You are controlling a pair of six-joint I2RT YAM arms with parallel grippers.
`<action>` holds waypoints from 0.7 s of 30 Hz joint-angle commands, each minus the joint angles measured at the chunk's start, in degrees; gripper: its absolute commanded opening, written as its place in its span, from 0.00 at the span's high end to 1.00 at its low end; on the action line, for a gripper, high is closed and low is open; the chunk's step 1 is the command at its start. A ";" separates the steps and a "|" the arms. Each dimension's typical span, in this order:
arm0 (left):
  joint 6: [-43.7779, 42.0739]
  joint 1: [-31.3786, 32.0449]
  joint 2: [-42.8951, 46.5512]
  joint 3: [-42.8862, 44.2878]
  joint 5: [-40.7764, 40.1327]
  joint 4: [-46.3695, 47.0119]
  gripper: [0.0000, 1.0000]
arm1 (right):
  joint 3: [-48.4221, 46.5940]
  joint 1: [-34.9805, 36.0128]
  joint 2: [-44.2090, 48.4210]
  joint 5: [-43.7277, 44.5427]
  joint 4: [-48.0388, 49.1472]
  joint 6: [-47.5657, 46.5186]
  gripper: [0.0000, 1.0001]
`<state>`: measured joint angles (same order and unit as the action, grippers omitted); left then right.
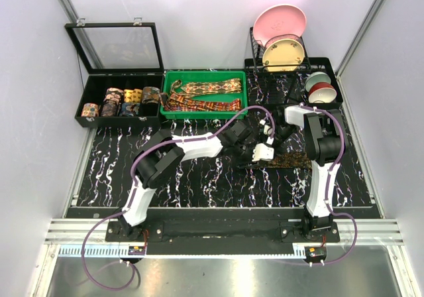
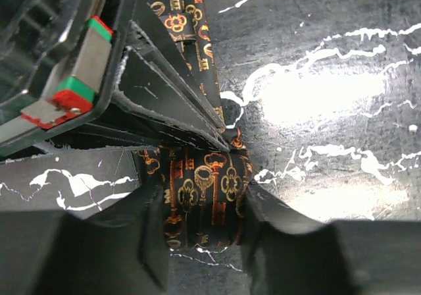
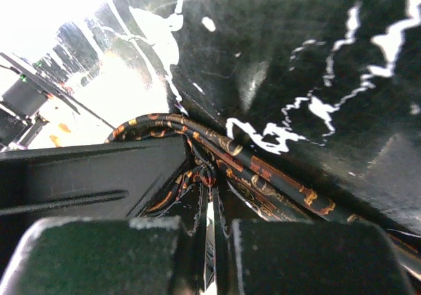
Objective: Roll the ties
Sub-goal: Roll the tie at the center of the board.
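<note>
Toward the right of the black, white-veined tabletop [image 1: 199, 184] lies a black cloth necktie [image 2: 217, 176] printed with gold and orange keys. It is stretched left to right, and both arms have met over it near its left end.

The right gripper [image 3: 209, 226] is pinched tight. Its pointed tips nip a small fold where the cloth doubles back on itself. I take that fold for the core of the coil, held so the turn cannot spring open.

The left gripper [image 2: 205, 229] is roughly half closed. Its two dark pads [image 2: 141, 236] press against the tie's long edges, one on each side, and the band fills the gap between them. That straddle looks meant to keep the strip square and stop it skewing as it is wound. From here I cannot tell how many turns are already made.

At the far edge, left of centre, a green plastic tray [image 1: 171, 78] holds more patterned ties [image 1: 205, 95] laid flat, presumably waiting their turn. Just left of it stands a black display case [image 1: 119, 79] with its glass lid up. A row of finished coils [image 1: 122, 101] sits inside, which is likely where this one is bound.
</note>
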<state>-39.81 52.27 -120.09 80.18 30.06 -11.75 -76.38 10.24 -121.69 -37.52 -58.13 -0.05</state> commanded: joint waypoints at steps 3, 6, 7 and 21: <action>0.17 0.29 -0.76 -1.52 1.05 -4.34 0.89 | 0.53 0.48 -0.40 -2.90 0.91 0.32 0.89; 0.53 -0.06 -0.23 -3.45 1.75 -3.98 0.94 | 0.00 -0.39 1.89 -6.33 -1.28 -2.57 0.78; 0.61 -0.15 -0.14 -3.71 2.19 -4.07 0.95 | 0.18 -0.92 3.37 -6.60 -1.55 -2.84 0.77; -2.81 -2.87 0.74 -7.15 11.93 -6.70 1.00 | 2.20 -6.55 5.32 -7.57 1.26 -1.62 0.78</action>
<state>-40.40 50.04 -118.67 75.70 36.86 -8.25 -74.46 3.25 -116.64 -44.64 -58.35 -2.55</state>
